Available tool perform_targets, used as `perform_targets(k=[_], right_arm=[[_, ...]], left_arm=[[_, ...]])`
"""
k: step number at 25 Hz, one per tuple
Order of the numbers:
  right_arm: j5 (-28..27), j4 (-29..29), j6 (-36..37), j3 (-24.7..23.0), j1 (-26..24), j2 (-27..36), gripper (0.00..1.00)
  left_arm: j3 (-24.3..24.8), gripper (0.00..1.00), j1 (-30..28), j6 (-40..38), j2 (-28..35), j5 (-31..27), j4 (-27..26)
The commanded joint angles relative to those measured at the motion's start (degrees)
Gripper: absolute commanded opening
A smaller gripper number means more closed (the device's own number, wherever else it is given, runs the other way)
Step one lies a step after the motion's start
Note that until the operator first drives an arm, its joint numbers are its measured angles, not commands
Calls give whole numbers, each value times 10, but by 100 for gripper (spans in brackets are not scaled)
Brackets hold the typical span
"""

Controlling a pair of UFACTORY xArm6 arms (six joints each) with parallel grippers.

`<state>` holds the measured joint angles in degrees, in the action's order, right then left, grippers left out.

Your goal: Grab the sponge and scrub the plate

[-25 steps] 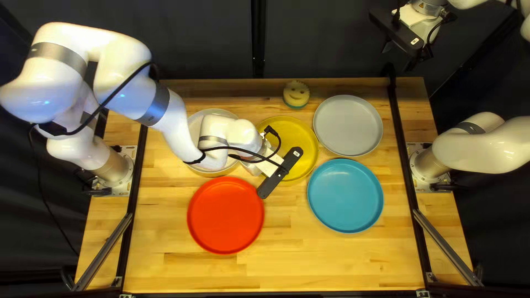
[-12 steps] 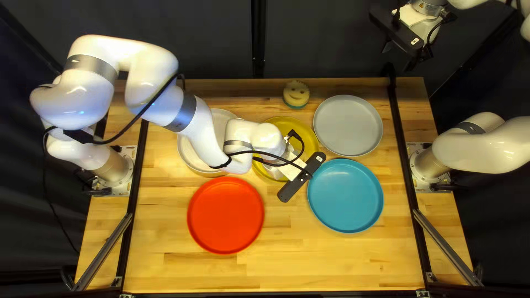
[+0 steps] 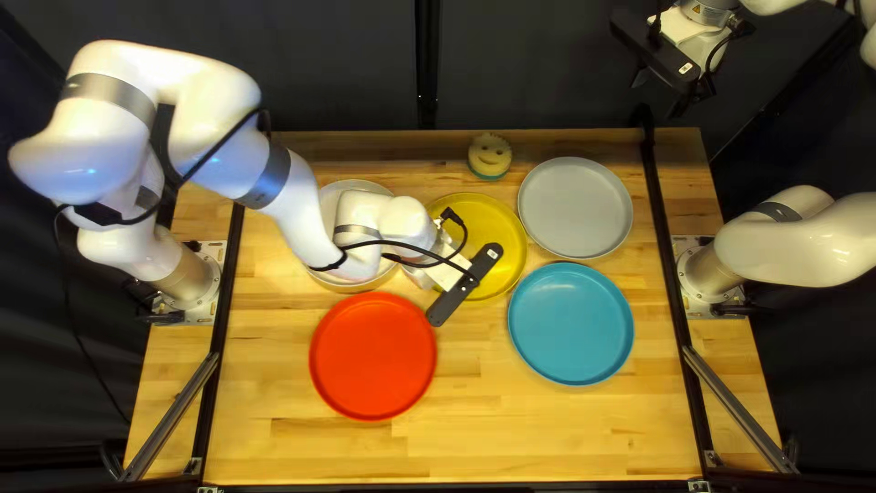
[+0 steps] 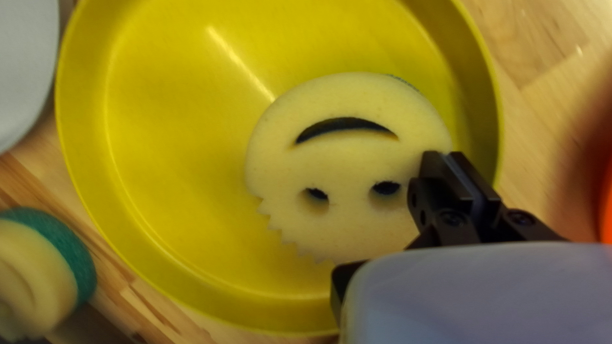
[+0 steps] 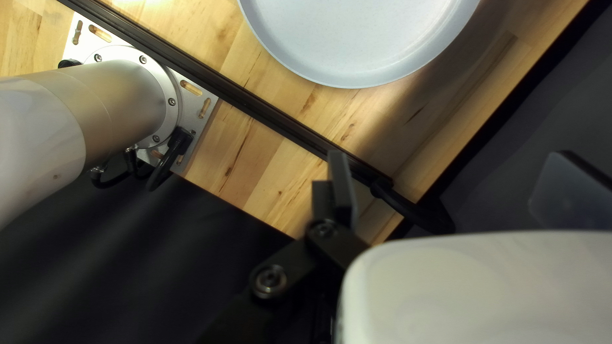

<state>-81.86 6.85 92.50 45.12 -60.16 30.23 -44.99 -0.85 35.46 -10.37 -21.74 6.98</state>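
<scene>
Left gripper (image 3: 464, 285) clamped on the rim of a round, pale-yellow sponge (image 4: 344, 159) with cut-out smile.

**Glossy plastic, matt foam, pale wood**

The yellow plate (image 4: 166, 159) looks like smooth, glossy plastic; the sponge (image 4: 357, 159) on it is matt, fine-pored foam. The second sponge (image 3: 490, 153) pairs similar foam with a rough-looking green layer. The counter (image 3: 365, 447) is wood with a light sheen, the curtain (image 3: 319, 73) matt cloth. Both arms have glossy white shells; the right arm's base (image 5: 124, 95) is smooth metal.
</scene>
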Motion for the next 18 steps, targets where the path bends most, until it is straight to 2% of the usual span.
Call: perform_targets(k=[1,8,11,15,18], right_arm=[[0,0,0,0,0,0,100],[0,0,0,0,0,0,100],[0,0,0,0,0,0,100],[0,0,0,0,0,0,100],[0,0,0,0,0,0,100]], left_arm=[[-24,0,5,0,-15,-12,2],[-159,0,16,50,-117,-37,-20],[-202,0,17,69,-148,-47,-29],[-209,0,19,83,-152,-48,-35],[-178,0,22,85,-131,-40,-36]])
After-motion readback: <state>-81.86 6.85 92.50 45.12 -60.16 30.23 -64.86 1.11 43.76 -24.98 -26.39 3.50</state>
